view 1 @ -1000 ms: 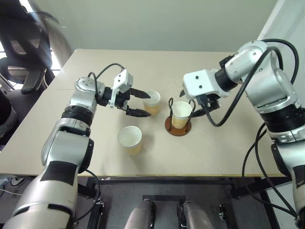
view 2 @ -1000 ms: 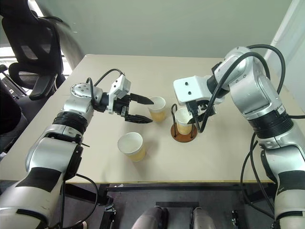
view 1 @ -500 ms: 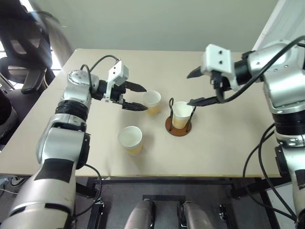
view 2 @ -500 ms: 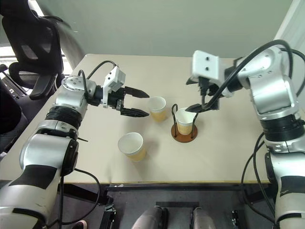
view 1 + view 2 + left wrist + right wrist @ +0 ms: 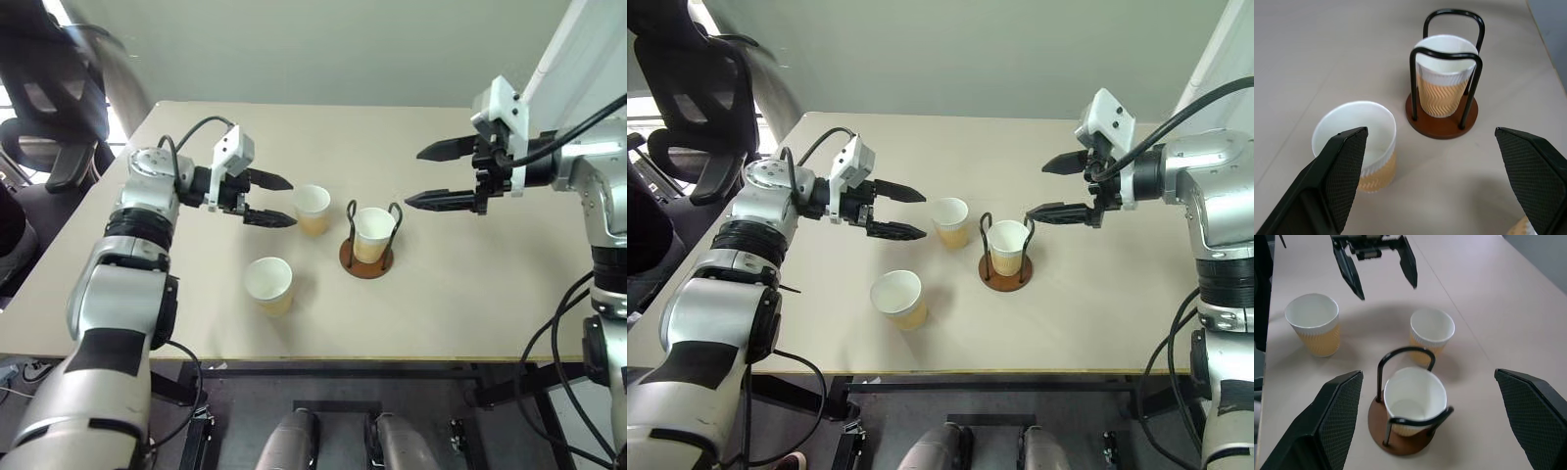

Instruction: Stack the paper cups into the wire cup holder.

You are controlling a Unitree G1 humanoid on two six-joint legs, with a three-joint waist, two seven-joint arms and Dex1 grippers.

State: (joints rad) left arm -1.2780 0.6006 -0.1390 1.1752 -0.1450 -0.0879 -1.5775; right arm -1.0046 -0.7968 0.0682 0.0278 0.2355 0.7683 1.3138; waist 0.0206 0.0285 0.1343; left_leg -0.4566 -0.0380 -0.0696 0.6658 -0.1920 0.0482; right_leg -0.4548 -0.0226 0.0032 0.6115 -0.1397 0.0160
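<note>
Bench (image 5: 460, 294): one cup (image 5: 374, 235) in holder (image 5: 366, 259); two cups (image 5: 312, 209) (image 5: 268, 285) loose. Left gripper (image 5: 275, 201), right gripper (image 5: 423, 176): fingers spread, empty.

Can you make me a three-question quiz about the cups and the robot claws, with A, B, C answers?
1. Where is the cup nearest the left claw?
A. on the table beside the wire cup holder
B. in the holder
C. on the floor

2. How many paper cups are there?
A. one
B. three
C. five

3. What is the right claw doing?
A. squeezing a cup
B. open, holding nothing
C. gripping the holder

Answers: 1 A, that cup stands on the table next to the wire cup holder. 2 B, one cup in the holder, two outside it, the other nearer the table's front. 3 B, its fingers are spread in the air.
</note>
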